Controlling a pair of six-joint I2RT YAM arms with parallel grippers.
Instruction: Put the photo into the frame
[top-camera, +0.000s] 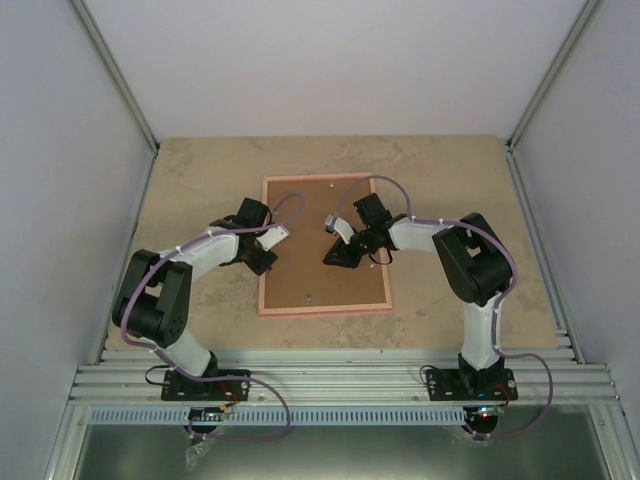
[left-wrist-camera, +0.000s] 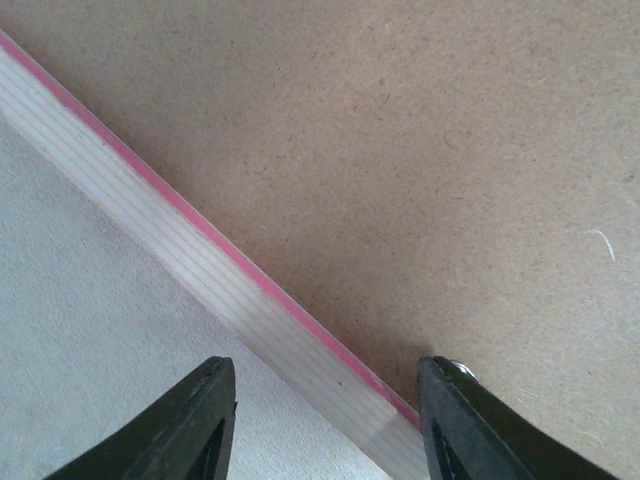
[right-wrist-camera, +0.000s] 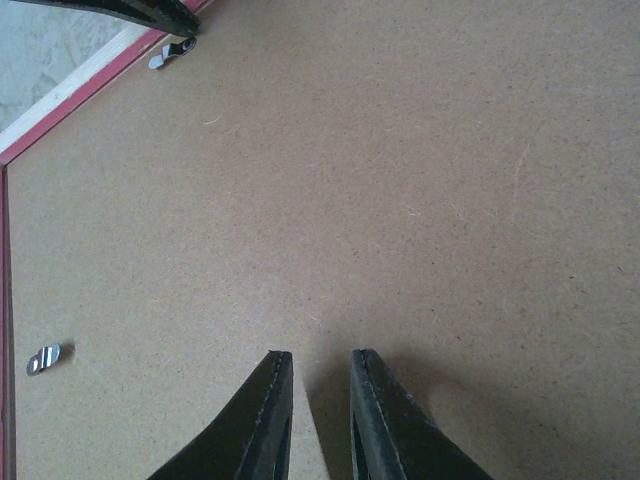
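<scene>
The frame (top-camera: 325, 308) lies back side up on the table, its pale wood rail (left-wrist-camera: 150, 225) edged in pink. A brown backing board (top-camera: 320, 270) fills it. The photo is hidden. My left gripper (left-wrist-camera: 325, 365) stands open astride the frame's left rail, one finger over the table and the other over the board beside a metal clip (left-wrist-camera: 458, 367). Over the middle of the board (right-wrist-camera: 350, 180) my right gripper (right-wrist-camera: 320, 355) points down, its jaws a narrow gap apart with nothing between them. In the top view the left gripper (top-camera: 262, 262) and right gripper (top-camera: 335, 258) face each other.
Small metal clips (right-wrist-camera: 43, 358) sit along the board's edges, one (right-wrist-camera: 170, 55) next to the left gripper's finger (right-wrist-camera: 140, 12). Beige stone tabletop (top-camera: 200, 180) surrounds the frame. Grey walls close in the left, right and back.
</scene>
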